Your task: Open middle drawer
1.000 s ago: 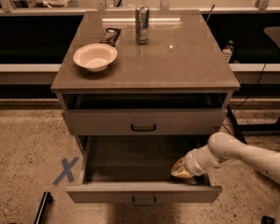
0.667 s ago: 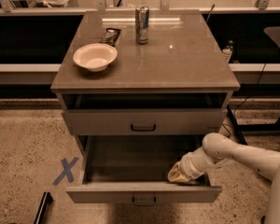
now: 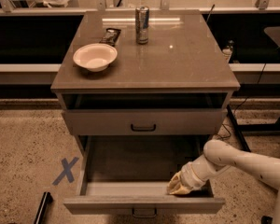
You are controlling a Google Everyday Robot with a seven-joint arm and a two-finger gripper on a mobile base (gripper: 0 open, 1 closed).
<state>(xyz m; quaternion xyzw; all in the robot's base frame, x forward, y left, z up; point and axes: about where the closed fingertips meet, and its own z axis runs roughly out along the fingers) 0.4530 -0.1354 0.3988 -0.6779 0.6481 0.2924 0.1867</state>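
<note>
The middle drawer (image 3: 107,203) is grey-brown and pulled far out of the cabinet toward me. Its plain inside is open to view, and its small black handle (image 3: 143,213) is at the bottom edge of the view. My gripper (image 3: 179,185) is inside this drawer at its front right corner, right behind the front panel. My pale arm (image 3: 245,164) reaches in from the right. The top drawer (image 3: 102,122) above it stands slightly out, with a dark gap under the tabletop. The lowest drawer is hidden.
On the cabinet top (image 3: 186,64) are a white bowl (image 3: 95,56), a metal can (image 3: 142,24) and a dark packet (image 3: 111,35). A blue tape X (image 3: 66,170) marks the speckled floor at left, near a black bar (image 3: 43,206). Shelving runs behind.
The middle drawer has slid further out toward me. My gripper has moved with it, down and slightly left in the view, staying at the drawer's front right.
</note>
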